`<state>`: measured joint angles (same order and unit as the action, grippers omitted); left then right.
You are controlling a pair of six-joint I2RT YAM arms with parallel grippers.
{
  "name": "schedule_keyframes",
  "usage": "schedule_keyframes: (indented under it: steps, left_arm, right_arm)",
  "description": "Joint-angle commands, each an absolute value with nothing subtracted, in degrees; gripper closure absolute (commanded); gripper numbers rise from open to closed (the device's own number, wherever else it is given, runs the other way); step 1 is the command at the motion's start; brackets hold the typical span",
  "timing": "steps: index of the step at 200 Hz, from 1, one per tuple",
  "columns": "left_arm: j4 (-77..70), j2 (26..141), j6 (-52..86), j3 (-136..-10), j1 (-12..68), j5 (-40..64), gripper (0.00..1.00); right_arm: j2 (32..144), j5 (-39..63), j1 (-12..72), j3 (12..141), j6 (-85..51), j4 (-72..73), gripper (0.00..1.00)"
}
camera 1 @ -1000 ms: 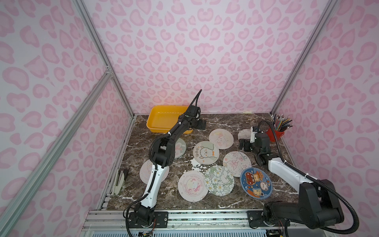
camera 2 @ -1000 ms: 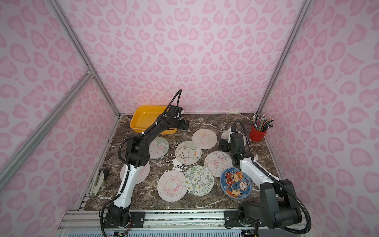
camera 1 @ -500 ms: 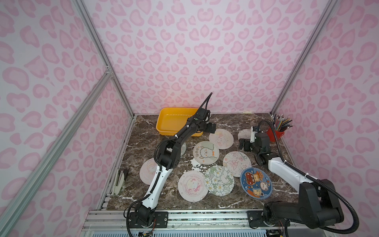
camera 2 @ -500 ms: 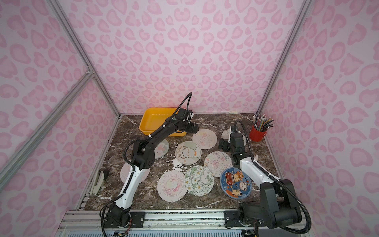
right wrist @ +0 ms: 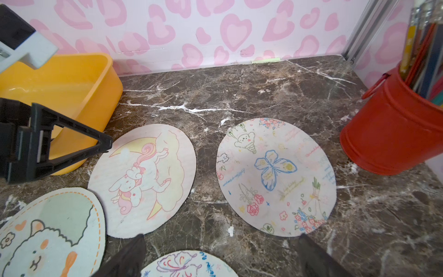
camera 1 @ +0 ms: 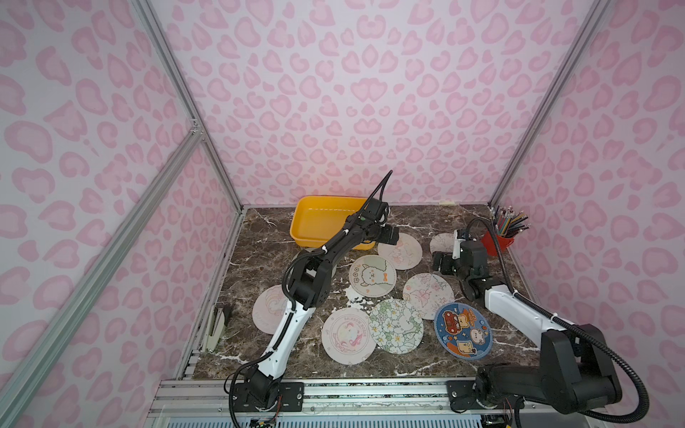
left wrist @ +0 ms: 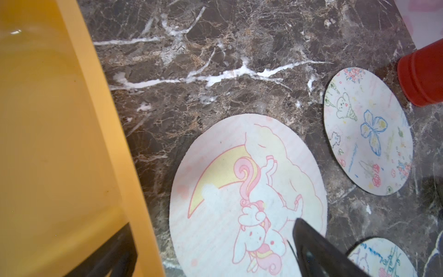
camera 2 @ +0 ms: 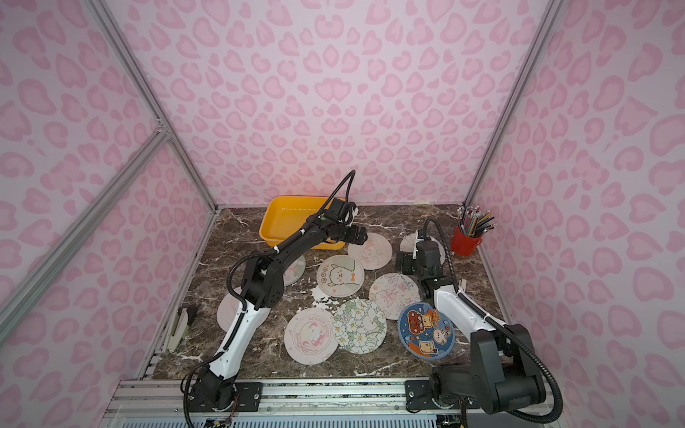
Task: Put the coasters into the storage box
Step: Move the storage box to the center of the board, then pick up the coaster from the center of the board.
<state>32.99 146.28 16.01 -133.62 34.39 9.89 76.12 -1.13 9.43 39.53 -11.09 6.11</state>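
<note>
Brown marble table point(camera 1: 422, 222), pale printed coasters point(camera 1: 372, 276), yellow storage box point(camera 1: 318, 222)

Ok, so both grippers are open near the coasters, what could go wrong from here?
1. The left gripper is open over the unicorn coaster, which lies flat right beside the storage box; the fingers may slip off the thin disc or shove the box.
2. The right gripper works by the butterfly coaster next to the red pencil cup; a wide reach could tip it.
3. The green floral coaster overlaps the rainbow coaster; lifting one may drag the other.
</note>
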Motion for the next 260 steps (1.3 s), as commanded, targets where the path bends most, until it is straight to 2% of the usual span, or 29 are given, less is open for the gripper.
schedule_keyframes:
  steps: [1,57,125,150,214,260]
  left_arm:
    - [31.96,145.81,16.61,-134.34,34.61,11.48,0.01]
    - [32.87,144.19,16.36,-134.08,34.98,10.16,0.01]
    - [28.63,134.82,14.59,-128.62,34.98,5.37,0.01]
    - [26.1,127.64,14.85,-119.74,35.07,5.23,0.01]
    - [23.16,105.02,20.24,-85.19,35.07,4.13,0.0]
    - [25.47,98.9,25.23,-71.72,35.13,3.35,0.09]
  right_arm:
    - [75.94,-1.8,9.58,39.16,-11.69,6.15,0.01]
    - [75.85,-1.72,9.71,39.62,-12.13,5.59,0.01]
    - [77.86,0.45,12.15,41.89,-13.77,3.03,0.01]
    - [80.76,3.55,14.0,44.62,-14.58,-0.13,0.01]
    - [90.78,15.71,19.12,51.82,-14.41,-5.97,0.03]
    - [100.1,20.39,21.78,56.66,-14.19,-8.85,0.04]
